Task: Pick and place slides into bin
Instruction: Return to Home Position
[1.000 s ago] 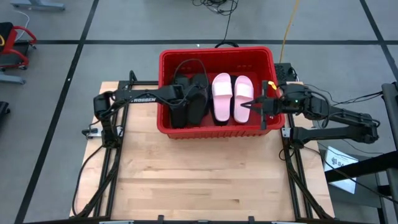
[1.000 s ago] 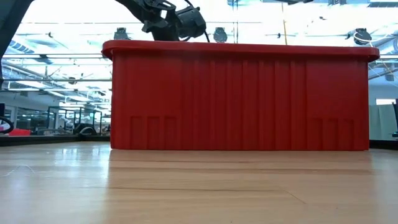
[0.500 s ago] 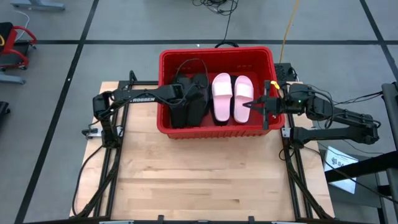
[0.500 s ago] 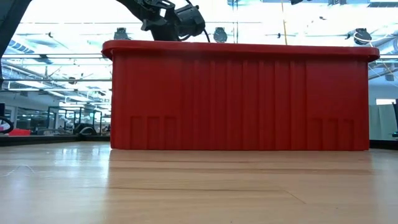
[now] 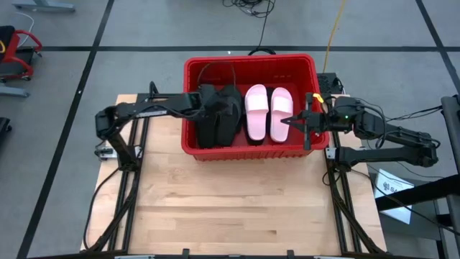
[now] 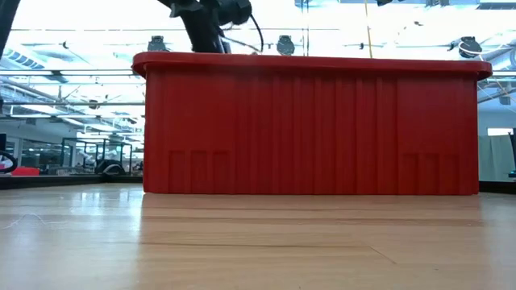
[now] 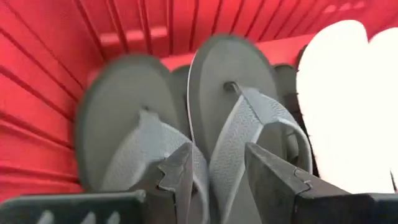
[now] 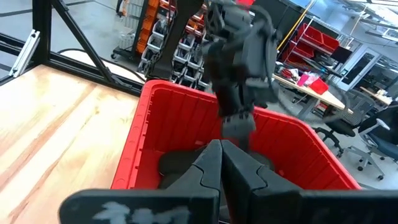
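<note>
While the right arm holds its place, the left arm alone has shifted over the last second: its elbow has swung out toward the left edge of the tabletop [image 5: 237, 205], and the left gripper [image 7: 219, 157] has risen from just above the black slides [image 5: 220, 121]. In the low view its wrist now stands clear above the rim of the bin [image 5: 188, 108] rather than dipping to it. The fingers of this gripper stand apart with nothing between them. Beneath them two black thong slides lie free, side by side, on top of the black pile in the left part of the bin. To the right of that pile the pink slides [image 5: 267, 111] lie flat and side by side, as they did a second ago. Farther right, the right gripper [image 5: 286, 121] hangs over the bin's right wall with its fingers pressed together on nothing, pointing left toward the pink pair. Every slide in view lies inside the bin, which stands at the far centre of the tabletop. Judged from this, the last release is complete and the placing appears finished, so only the retreat of the arms remains. The left arm has begun that retreat and the right has not. The left gripper should probably clear the rim fully before it swings left.
</note>
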You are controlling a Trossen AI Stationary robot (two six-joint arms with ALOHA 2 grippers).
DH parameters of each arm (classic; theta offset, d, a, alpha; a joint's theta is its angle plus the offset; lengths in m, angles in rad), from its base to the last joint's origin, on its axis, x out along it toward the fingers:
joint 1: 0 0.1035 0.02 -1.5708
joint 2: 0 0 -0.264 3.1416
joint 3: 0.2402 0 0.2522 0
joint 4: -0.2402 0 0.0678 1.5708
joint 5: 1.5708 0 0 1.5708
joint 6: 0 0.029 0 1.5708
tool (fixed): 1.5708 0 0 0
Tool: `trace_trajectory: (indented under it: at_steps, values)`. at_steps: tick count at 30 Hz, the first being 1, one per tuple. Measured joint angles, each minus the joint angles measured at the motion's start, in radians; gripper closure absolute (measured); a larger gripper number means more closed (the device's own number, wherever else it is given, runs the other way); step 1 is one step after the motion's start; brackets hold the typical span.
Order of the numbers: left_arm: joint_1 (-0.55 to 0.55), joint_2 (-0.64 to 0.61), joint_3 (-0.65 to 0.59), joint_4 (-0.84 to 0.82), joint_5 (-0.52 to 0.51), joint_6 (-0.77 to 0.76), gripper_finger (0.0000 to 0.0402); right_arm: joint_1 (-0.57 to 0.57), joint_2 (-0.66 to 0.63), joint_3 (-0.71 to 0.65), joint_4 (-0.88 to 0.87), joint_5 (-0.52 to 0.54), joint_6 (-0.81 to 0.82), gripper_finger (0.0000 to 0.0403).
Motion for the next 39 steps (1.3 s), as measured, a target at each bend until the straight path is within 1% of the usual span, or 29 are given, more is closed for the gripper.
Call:
trace_trajectory:
  at_steps: [3,5,7,9,13,14,15,17,20,23,25,27,29,32,37,39]
  values:
    - [0.000,-0.060,0.000,0.010,0.005,0.145,0.0263,0.000,-0.008,0.000,0.000,-0.002,0.007,0.0403]
    - [-0.002,-0.113,0.000,0.009,0.016,0.232,0.0273,0.000,-0.016,0.000,-0.004,-0.004,0.023,0.0403]
    - [-0.009,-0.174,0.000,0.015,0.027,0.291,0.0292,0.001,-0.030,0.000,-0.018,-0.014,0.031,0.0403]
    - [-0.021,-0.234,0.000,0.014,0.029,0.368,0.0317,0.001,-0.048,0.000,-0.032,-0.055,0.037,0.0403]
    - [-0.066,-0.337,0.000,0.012,0.052,0.600,0.0380,0.001,-0.087,0.000,-0.097,-0.141,0.098,0.0403]
    - [-0.080,-0.359,0.000,0.012,0.051,0.644,0.0390,0.001,-0.097,0.000,-0.118,-0.159,0.116,0.0403]
    - [-0.090,-0.381,0.000,0.009,0.051,0.680,0.0395,0.001,-0.105,0.000,-0.140,-0.167,0.131,0.0403]
    - [-0.102,-0.418,0.000,-0.006,0.054,0.732,0.0391,0.001,-0.121,0.000,-0.176,-0.199,0.158,0.0403]
    - [-0.107,-0.474,-0.005,-0.035,0.085,0.792,0.0389,0.003,-0.149,0.000,-0.219,-0.257,0.187,0.0403]
    - [-0.104,-0.548,-0.060,-0.031,0.164,0.831,0.0399,0.003,-0.185,-0.020,-0.220,-0.304,0.204,0.0403]
    - [-0.100,-0.610,-0.131,0.003,0.210,0.834,0.0397,0.003,-0.219,-0.054,-0.204,-0.323,0.208,0.0403]
    - [-0.098,-0.682,-0.216,0.039,0.239,0.829,0.0395,0.003,-0.257,-0.095,-0.163,-0.359,0.249,0.0403]
    - [-0.099,-0.759,-0.296,0.086,0.265,0.827,0.0399,0.003,-0.294,-0.137,-0.114,-0.418,0.294,0.0403]
    - [-0.100,-0.874,-0.399,0.144,0.319,0.828,0.0398,0.003,-0.350,-0.186,-0.079,-0.496,0.309,0.0403]
    - [-0.099,-1.060,-0.536,0.200,0.390,0.829,0.0400,0.003,-0.454,-0.254,-0.072,-0.502,0.309,0.0403]
    - [-0.100,-1.128,-0.583,0.212,0.400,0.826,0.0398,0.003,-0.498,-0.280,-0.062,-0.504,0.309,0.0403]
